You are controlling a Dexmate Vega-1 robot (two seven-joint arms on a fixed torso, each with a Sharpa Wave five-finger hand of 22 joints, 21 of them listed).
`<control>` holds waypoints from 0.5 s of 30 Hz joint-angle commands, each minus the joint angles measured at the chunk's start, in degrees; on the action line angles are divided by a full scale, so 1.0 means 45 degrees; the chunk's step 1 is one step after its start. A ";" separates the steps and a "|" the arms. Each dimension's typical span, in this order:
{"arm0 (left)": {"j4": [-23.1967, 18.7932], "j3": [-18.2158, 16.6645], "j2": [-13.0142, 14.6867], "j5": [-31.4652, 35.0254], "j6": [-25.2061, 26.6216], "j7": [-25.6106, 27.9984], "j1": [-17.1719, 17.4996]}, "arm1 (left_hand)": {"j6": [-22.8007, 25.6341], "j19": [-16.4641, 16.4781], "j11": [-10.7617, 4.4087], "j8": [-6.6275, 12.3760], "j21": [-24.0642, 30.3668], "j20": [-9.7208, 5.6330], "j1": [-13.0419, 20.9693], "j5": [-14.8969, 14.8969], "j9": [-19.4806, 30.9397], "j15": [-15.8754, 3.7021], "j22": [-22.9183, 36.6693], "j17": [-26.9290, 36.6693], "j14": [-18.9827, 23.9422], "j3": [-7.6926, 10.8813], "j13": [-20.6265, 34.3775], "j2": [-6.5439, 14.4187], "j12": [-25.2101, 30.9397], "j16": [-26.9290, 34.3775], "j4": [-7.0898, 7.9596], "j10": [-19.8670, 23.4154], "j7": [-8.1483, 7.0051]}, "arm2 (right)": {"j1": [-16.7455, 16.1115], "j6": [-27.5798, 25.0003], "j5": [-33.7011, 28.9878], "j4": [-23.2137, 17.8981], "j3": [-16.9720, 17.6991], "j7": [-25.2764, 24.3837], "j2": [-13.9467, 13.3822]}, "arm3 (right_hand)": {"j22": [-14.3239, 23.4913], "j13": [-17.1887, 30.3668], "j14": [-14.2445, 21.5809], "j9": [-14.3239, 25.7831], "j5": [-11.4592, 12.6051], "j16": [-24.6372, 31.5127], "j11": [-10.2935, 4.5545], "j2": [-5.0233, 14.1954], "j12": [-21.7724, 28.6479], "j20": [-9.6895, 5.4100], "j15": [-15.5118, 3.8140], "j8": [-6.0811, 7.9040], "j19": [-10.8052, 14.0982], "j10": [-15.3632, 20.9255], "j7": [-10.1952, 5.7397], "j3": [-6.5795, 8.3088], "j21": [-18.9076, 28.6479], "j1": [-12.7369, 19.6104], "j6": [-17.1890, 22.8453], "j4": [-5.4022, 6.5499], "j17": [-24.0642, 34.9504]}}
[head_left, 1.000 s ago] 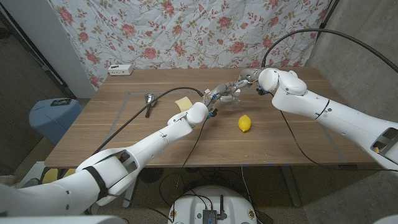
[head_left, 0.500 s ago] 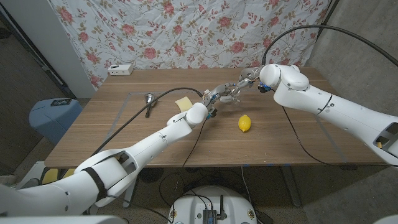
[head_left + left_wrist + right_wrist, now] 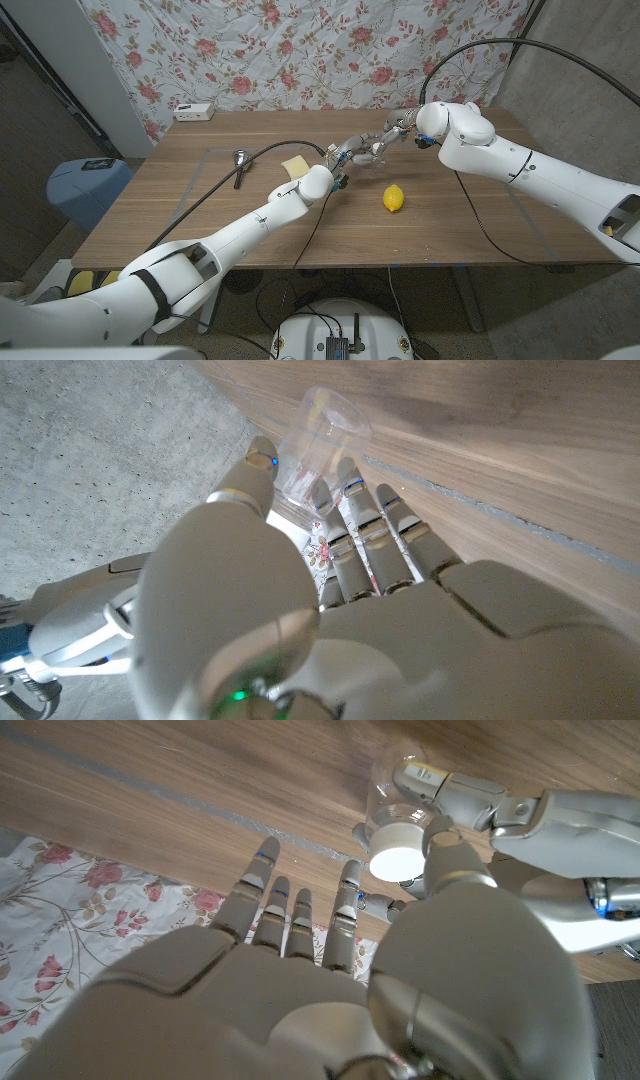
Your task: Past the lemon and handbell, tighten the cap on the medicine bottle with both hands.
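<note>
— My left hand [image 3: 348,153]?
— It grips the clear medicine bottle [image 3: 396,802] toward the tabletop's far edge.
— And my right hand [image 3: 398,128]?
— Fingers spread, thumb by the white cap [image 3: 397,852]; lemon [image 3: 394,198] sits nearer.

This looks like a makeshift robot test room rather than a home: a wooden desk [image 3: 250,215] stands beside a bare grey concrete wall [image 3: 560,300]. A rose-printed cloth [image 3: 300,50] hangs as a backdrop at the far side (cables [image 3: 215,190] trail across the desk), and a blue bin [image 3: 85,185] sits at the left.
</note>
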 commanded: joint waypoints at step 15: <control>0.0090 0.0063 -0.0095 0.0043 0.0000 -0.0080 -0.0097 | 0.0039 -0.0064 -0.0516 0.0032 -0.0011 -0.0025 0.0070 0.0059 0.0036 -0.0733 0.0010 0.0043 0.0327 0.0933 0.0065 0.0173 0.0100 0.0106 0.0856 0.0580 -0.0103 | -0.0601 0.0322 -0.0042 0.0040 0.0504 -0.0630 0.0155 | 0.0025 0.0011 0.0170 0.0026 0.0045 0.0119 -0.0106 -0.0021 0.0136 -0.0170 -0.0229 0.0330 0.0238 0.0296 -0.0165 0.0226 0.0107 0.0308 0.0924 0.0120 0.0020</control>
